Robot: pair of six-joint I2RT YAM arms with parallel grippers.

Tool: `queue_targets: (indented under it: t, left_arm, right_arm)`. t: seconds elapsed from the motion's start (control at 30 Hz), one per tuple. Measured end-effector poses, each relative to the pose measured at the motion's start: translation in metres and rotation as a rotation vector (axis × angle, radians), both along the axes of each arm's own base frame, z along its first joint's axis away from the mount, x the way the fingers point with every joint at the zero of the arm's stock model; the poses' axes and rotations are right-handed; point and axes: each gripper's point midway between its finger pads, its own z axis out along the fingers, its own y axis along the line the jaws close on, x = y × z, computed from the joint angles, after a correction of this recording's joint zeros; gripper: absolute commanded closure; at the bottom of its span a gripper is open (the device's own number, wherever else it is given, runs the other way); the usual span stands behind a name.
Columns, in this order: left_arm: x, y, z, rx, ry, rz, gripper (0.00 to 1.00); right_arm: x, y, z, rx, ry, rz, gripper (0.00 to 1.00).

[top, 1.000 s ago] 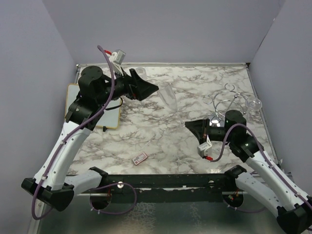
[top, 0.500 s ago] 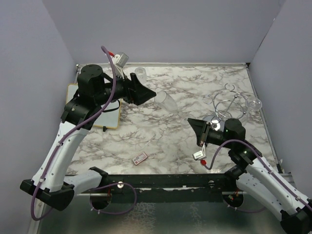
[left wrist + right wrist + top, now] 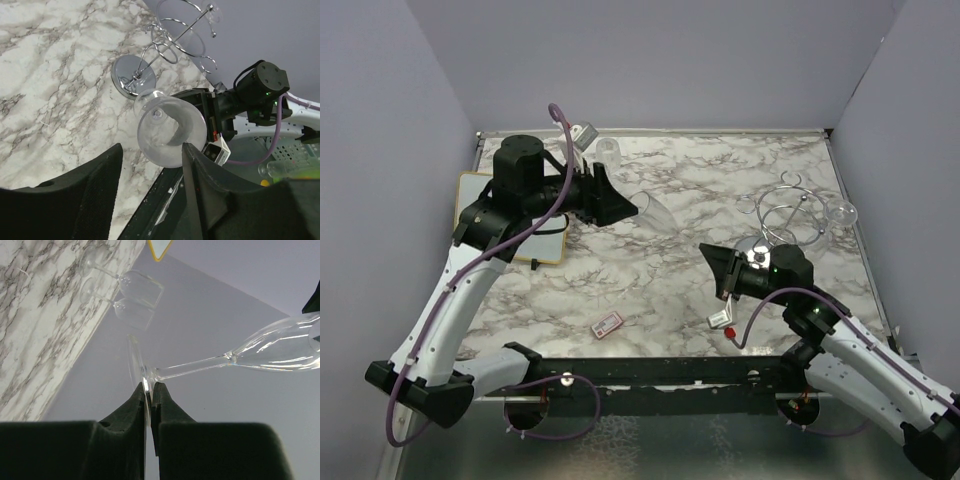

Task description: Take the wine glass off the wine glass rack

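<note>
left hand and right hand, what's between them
The wine glass: foot pinched in the right hand, bowl at the left hand, seen in both wrist views.

Four in all: one wine glass [image 3: 658,210] aloft near centre, two glasses [image 3: 144,286] at eleven o'clock, another glass [image 3: 840,212] at two o'clock. One wine glass rack [image 3: 782,215], one whiteboard [image 3: 545,248], one small card [image 3: 608,323].

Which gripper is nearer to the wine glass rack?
Right. The right gripper sits just left of the wine glass rack; the left gripper is much farther left.
</note>
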Motion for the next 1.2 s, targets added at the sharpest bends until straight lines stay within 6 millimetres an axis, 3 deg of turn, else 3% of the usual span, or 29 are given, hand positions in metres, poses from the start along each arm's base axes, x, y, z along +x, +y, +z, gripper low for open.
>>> queue_targets:
  t: [0.4,0.57,0.63,0.8,0.87,0.9,0.93,0.97,1.2]
  left_arm:
    - [0.008,0.0,-0.044,0.114,0.133,-0.011,0.75]
    - [0.007,0.005,-0.053,0.152,0.148,0.002,0.92]
    - [0.008,0.007,-0.056,0.167,0.157,0.017,0.99]
    - [0.012,0.013,-0.065,0.204,0.177,0.051,1.0]
    - [0.012,0.015,-0.066,0.214,0.181,0.06,1.0]
    - [0.013,0.016,-0.067,0.221,0.182,0.067,1.0]
    - [0.014,0.017,-0.068,0.227,0.185,0.077,1.0]
    - [0.015,0.019,-0.07,0.236,0.186,0.09,1.0]
    - [0.032,0.039,-0.083,0.344,0.201,0.229,1.0]
  right_arm:
    - [-0.001,0.011,-0.015,-0.048,0.027,0.002,0.99]
    - [-0.002,0.014,-0.02,-0.066,0.036,0.002,0.96]
    - [-0.001,0.014,-0.021,-0.071,0.036,-0.002,0.9]
    - [0.0,0.016,-0.022,-0.086,0.047,-0.003,0.74]
    - [0.0,0.018,-0.023,-0.092,0.055,0.0,0.63]
    - [0.0,0.019,-0.022,-0.095,0.058,0.002,0.46]
    - [0.0,0.02,-0.022,-0.097,0.061,0.005,0.08]
    - [0.0,0.021,-0.021,-0.101,0.065,0.008,0.01]
    - [-0.002,0.028,-0.017,-0.088,0.115,0.03,0.0]
